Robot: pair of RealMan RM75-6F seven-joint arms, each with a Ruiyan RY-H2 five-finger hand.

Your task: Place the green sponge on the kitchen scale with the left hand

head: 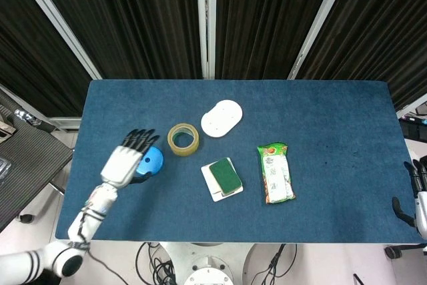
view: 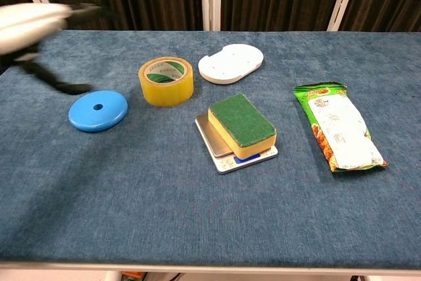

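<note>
The sponge (head: 226,175) lies on the scale (head: 213,187), long side running front to back. My left robot hand (head: 128,159) is loose with fingers apart, holding nothing, far off to the sponge's left, above the blue disc (view: 98,110).

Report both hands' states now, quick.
Left hand: open, fingers spread, holding nothing; the green sponge sits on the kitchen scale.
Right hand: only partly visible at the frame edge, open, holding nothing.
</note>
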